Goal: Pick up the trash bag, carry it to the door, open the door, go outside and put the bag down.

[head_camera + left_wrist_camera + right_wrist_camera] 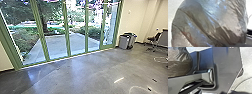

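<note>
Honestly, the trash bag (179, 67) bulges near my jointed bar (193, 77), so a turn could snag and tear it; I can't tell whether either claw is clenched.

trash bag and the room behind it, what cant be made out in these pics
- Contents of the crumpled grey-brown plastic trash bag: hidden by its creased film, left wrist view.
- The bag's whole outline: cut off by the picture edges, both wrist views.
- Inside of the upright grey bin: hidden by its walls, head view.
- Small dark floor marks: too small to identify, head view.
</note>
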